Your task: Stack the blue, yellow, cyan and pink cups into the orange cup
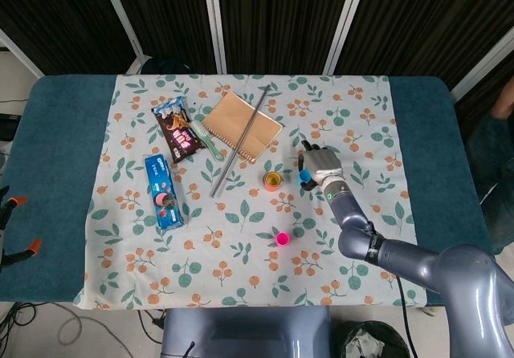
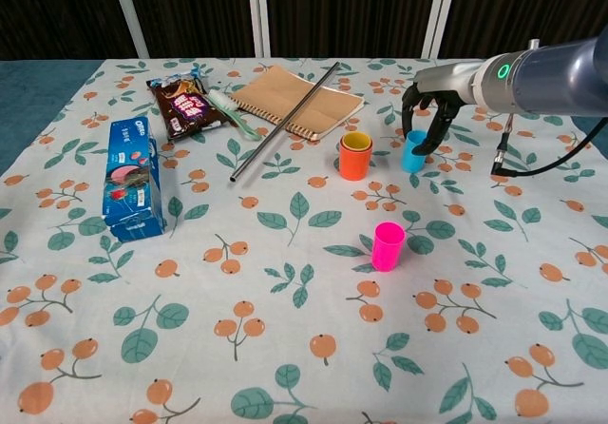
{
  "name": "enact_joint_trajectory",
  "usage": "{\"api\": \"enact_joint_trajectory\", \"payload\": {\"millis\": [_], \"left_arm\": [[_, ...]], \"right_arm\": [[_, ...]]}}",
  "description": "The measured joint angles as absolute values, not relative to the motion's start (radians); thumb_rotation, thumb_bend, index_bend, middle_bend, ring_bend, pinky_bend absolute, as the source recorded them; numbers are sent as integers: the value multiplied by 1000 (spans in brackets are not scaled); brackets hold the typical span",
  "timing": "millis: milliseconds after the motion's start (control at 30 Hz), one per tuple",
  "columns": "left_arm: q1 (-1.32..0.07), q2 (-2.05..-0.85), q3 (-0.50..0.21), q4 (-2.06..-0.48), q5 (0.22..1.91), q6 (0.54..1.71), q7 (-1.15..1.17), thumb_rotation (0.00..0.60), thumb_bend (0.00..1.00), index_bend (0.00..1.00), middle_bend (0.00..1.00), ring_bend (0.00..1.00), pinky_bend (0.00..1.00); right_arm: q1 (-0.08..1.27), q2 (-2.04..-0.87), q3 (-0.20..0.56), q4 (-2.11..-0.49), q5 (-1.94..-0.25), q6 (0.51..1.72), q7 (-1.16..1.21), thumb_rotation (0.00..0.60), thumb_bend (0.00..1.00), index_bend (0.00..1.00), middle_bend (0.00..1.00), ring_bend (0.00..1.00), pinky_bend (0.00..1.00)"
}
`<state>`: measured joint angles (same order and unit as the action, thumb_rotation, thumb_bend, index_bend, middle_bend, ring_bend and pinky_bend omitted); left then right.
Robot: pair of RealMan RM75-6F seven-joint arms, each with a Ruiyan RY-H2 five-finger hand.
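The orange cup (image 2: 354, 161) (image 1: 273, 183) stands upright mid-table with a yellow cup (image 2: 357, 141) nested in it. Just to its right is the cyan cup (image 2: 412, 152) (image 1: 303, 178), upright on the cloth. My right hand (image 2: 429, 101) (image 1: 320, 165) comes down over it from the right, with fingers curled along both sides of its rim, gripping it. The pink cup (image 2: 388, 245) (image 1: 282, 238) stands alone nearer the front. No separate blue cup shows. My left hand appears only at the far left edge of the head view.
Behind the cups lie a brown notebook (image 2: 294, 101) with a long metal rod (image 2: 275, 129) across it, a toothbrush (image 2: 233, 112) and a dark snack bag (image 2: 183, 104). A blue Oreo box (image 2: 131, 177) lies at the left.
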<state>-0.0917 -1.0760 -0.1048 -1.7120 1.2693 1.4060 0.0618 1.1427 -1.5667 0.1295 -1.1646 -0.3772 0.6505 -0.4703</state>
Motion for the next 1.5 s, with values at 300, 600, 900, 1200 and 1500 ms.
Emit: {"api": "enact_joint_trajectory", "payload": {"millis": [300, 600, 900, 1200, 1500], "left_arm": [[-93, -1075, -105, -1713, 1267, 1404, 61, 600, 193, 227, 11, 0, 0], [-93, -1073, -106, -1716, 1265, 1402, 58, 600, 193, 228, 11, 0, 0], [-91, -1071, -104, -1722, 1268, 1404, 56, 600, 193, 227, 11, 0, 0], [-92, -1067, -106, -1725, 1264, 1402, 48, 600, 193, 228, 11, 0, 0], [-94, -1065, -109, -1728, 1259, 1396, 41, 600, 193, 227, 11, 0, 0]], "right_arm": [[1147, -1572, 130, -1161, -380, 655, -476, 600, 392, 514, 0, 123, 213], [1162, -1517, 145, -1225, -379, 675, -491, 600, 392, 518, 0, 124, 213], [1208, -1413, 163, -1408, -325, 732, -551, 600, 392, 517, 0, 123, 213], [1275, -1412, 178, -1481, -266, 776, -601, 600, 391, 517, 0, 123, 213], [1299, -1455, 173, -1449, -234, 789, -617, 600, 392, 519, 0, 123, 213]]}}
